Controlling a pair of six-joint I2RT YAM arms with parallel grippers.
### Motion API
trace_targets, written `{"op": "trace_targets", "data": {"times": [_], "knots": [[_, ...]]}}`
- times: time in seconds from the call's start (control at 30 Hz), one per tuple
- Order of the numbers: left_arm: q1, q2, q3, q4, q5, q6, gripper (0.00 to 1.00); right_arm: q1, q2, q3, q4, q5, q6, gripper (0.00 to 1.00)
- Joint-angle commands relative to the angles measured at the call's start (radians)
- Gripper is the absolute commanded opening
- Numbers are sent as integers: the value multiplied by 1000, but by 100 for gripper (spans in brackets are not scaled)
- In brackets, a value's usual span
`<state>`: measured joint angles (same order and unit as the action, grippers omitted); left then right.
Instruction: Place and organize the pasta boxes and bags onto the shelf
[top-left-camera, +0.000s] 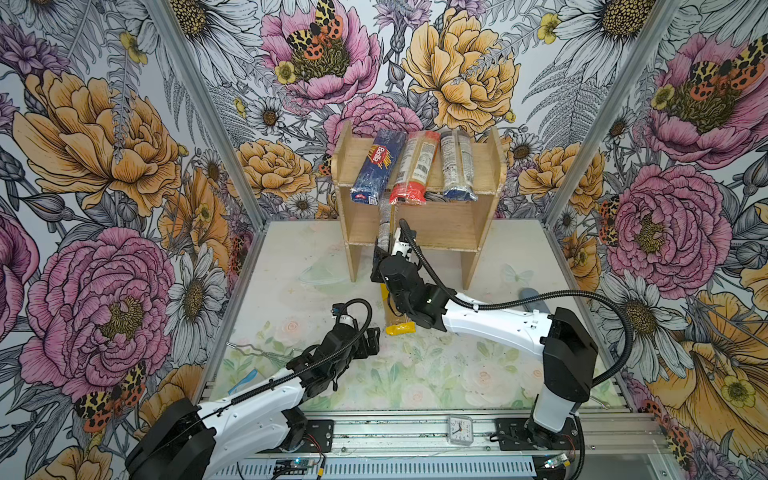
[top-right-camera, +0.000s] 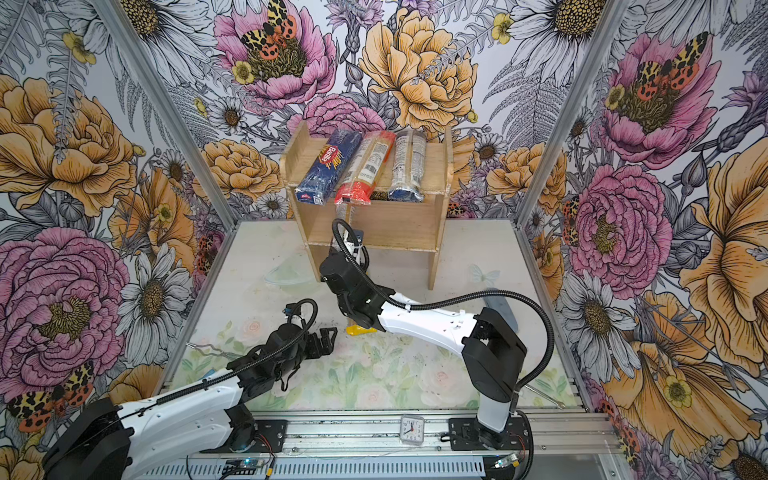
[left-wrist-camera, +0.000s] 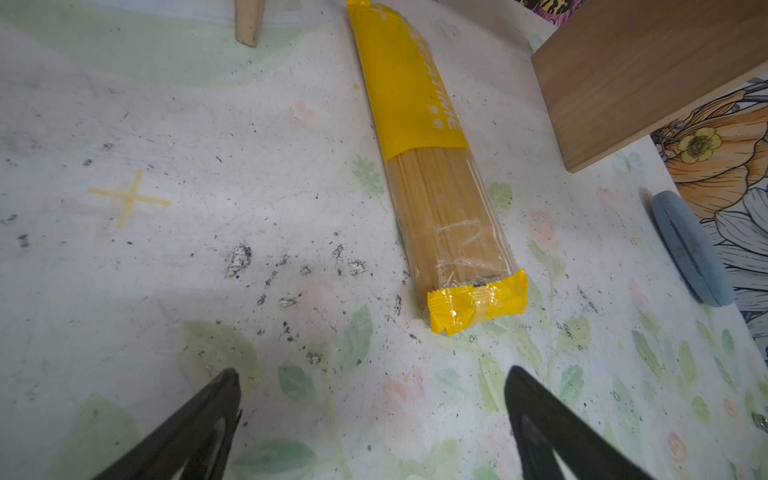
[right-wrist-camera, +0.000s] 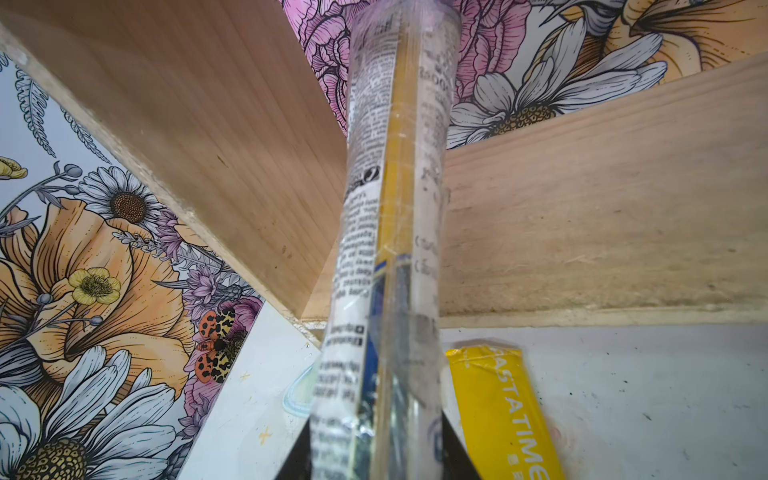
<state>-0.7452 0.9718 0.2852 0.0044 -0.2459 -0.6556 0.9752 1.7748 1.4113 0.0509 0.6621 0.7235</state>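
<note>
R tool (top-left-camera: 386, 249) grips grey-labelled bag (right-wrist-camera: 390, 199) at shelf (top-left-camera: 440, 232); L tool (left-wrist-camera: 374, 374) wide nr yellow-ended bag (left-wrist-camera: 440, 199).

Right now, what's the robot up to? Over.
Left gripper open, empty. Right gripper shut on grey bag at shelf's lower tier. Yellow bag on table. Red bag overhangs above.
</note>
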Motion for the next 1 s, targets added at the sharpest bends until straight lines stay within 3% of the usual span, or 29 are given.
{"op": "trace_targets", "data": {"times": [0.0,0.97], "knots": [[11,6,-17,32,4,30,99,-10,-7,78,156,56,-3,0],[57,1,-22,26,30,64,99,-36,121,202,139,19,-7,0]]}}
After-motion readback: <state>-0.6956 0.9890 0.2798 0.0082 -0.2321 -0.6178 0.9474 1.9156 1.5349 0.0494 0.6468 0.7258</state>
